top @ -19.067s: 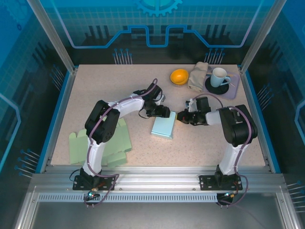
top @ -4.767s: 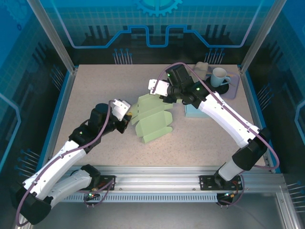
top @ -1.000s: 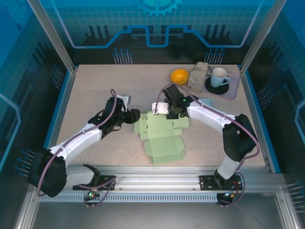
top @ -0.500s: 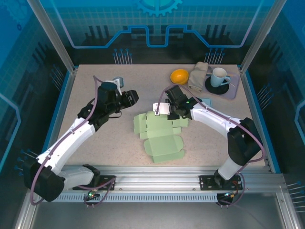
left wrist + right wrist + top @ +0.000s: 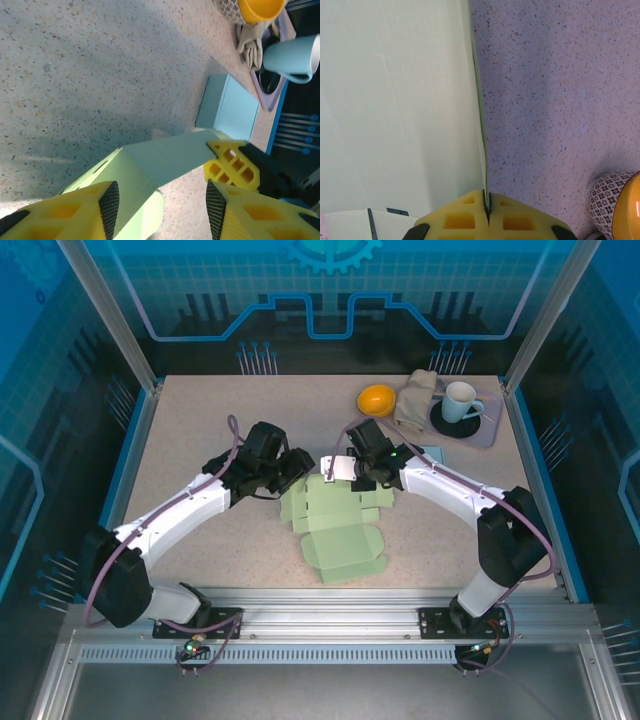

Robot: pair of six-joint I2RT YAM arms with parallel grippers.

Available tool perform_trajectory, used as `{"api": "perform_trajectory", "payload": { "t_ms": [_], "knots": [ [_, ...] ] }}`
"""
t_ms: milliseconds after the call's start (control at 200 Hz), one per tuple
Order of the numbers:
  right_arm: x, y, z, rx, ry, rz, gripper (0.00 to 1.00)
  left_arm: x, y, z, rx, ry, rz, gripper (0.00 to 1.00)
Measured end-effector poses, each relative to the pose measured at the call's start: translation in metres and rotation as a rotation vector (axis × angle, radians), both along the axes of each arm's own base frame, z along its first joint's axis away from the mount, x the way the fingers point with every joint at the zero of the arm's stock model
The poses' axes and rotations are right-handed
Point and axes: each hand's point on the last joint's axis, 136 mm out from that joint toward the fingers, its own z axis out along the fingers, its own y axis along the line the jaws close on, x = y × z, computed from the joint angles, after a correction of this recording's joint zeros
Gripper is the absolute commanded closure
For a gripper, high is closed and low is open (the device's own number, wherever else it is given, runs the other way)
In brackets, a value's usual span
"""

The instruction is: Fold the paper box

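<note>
Paper sat dead centre: the pale green die-cut paper box blank [image 5: 335,525] lay mid-table on the speckled beige tabletop [image 5: 190,430], its broad near flaps flat and one far panel lifted off the surface. Over on the right, the right gripper [image 5: 350,472] had its yellow fingers pressed together on the far-right edge of that lifted panel, and its wrist camera showed the thin green sheet running straight out from the closed tips [image 5: 486,206]. On the left, the left gripper [image 5: 300,468] hung at the blank's far-left corner with its jaws apart, gripping nothing. From its wrist, the raised panel [image 5: 170,155] passed through the gap between the black pads [image 5: 109,205], closer to the one on the left of that view, and ran on to the right gripper's yellow fingertip at its other end, with a flat light blue box [image 5: 230,107] on the table beyond. So the panel's long axis ran left to right, from one gripper to the other, and the blank lay just right of and nearer than the left gripper. By my reading, the left arm was the nearer one to the free end, and the fold would turn on closing there while the right pinch held.
</note>
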Motion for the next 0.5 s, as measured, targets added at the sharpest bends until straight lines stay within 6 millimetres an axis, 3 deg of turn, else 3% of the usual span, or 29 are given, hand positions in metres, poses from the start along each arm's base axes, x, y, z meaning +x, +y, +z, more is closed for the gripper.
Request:
{"api": "perform_trajectory", "payload": {
  "t_ms": [180, 500],
  "knots": [
    [-0.002, 0.002, 0.002, 0.013, 0.003, 0.008, 1.0, 0.002, -0.001, -0.01, -0.028, 0.041, 0.055, 0.52],
    [-0.009, -0.002, 0.003, 0.019, 0.006, 0.006, 1.0, 0.003, -0.022, -0.027, -0.076, 0.086, 0.091, 0.53]
  ]
}}
